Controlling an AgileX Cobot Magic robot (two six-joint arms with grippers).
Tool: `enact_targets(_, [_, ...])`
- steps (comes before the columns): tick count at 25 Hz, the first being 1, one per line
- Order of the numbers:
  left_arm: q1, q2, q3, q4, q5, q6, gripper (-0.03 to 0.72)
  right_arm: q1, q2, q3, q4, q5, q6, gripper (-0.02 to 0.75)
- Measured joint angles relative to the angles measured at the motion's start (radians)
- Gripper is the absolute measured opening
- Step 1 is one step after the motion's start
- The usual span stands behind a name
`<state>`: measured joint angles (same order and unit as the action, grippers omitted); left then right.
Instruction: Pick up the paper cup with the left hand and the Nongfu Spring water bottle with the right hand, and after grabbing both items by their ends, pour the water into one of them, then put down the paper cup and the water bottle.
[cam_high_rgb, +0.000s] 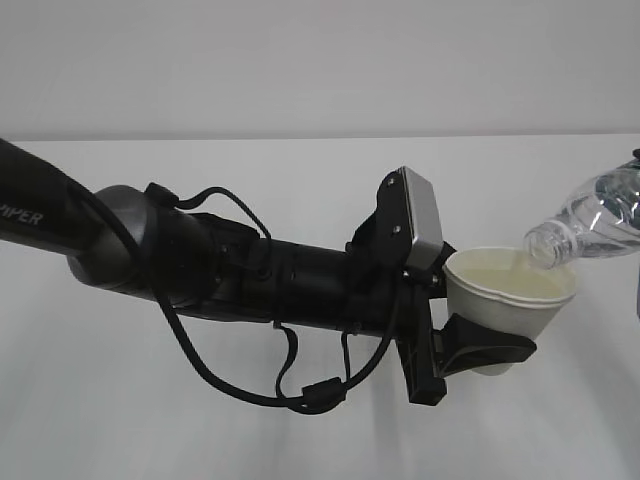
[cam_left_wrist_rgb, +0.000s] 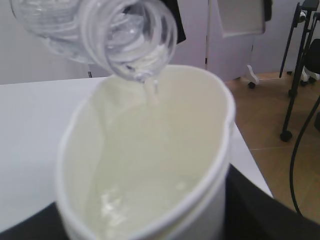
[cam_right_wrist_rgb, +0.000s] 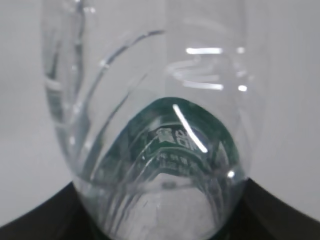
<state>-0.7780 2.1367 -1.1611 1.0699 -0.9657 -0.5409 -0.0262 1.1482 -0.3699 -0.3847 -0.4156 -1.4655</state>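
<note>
My left gripper (cam_high_rgb: 487, 347) is shut on the lower part of the white paper cup (cam_high_rgb: 508, 305), which it holds upright above the table. The rim is squeezed slightly oval. The clear Nongfu Spring water bottle (cam_high_rgb: 598, 215) comes in from the right, tilted, with its open mouth over the cup's rim. In the left wrist view a thin stream of water (cam_left_wrist_rgb: 151, 91) falls from the bottle mouth (cam_left_wrist_rgb: 131, 42) into the cup (cam_left_wrist_rgb: 150, 165), which holds some water. In the right wrist view my right gripper (cam_right_wrist_rgb: 160, 222) is shut on the bottle (cam_right_wrist_rgb: 160, 125) near its green label, black fingers (cam_right_wrist_rgb: 35, 222) on either side.
The white table (cam_high_rgb: 300, 440) lies under both arms, with a pale wall behind. The thick left arm (cam_high_rgb: 200, 260) with looping cables crosses the middle. Past the table's right edge are a wooden floor (cam_left_wrist_rgb: 260, 115) and black stand legs (cam_left_wrist_rgb: 295, 75).
</note>
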Motion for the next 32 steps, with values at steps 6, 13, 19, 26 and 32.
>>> enact_targets(6, [0.0,0.0,0.0,0.0,0.001,0.0,0.424,0.0,0.0,0.0,0.0,0.0,0.073,0.447])
enact_targets(13, [0.0,0.0,0.0,-0.004,0.001,0.0,0.424,0.0,0.0,0.0,0.0,0.0,0.143,0.447])
enact_targets(19, [0.0,0.0,0.0,-0.005,0.001,0.0,0.424,0.0,0.0,0.0,-0.012,0.0,0.255,0.447])
enact_targets(26, [0.0,0.0,0.0,-0.006,0.001,0.0,0.424,0.0,0.0,0.0,-0.019,0.0,0.338,0.447])
enact_targets(32, [0.0,0.0,0.0,-0.008,0.001,0.0,0.424,0.0,0.0,0.0,-0.019,0.0,0.371,0.447])
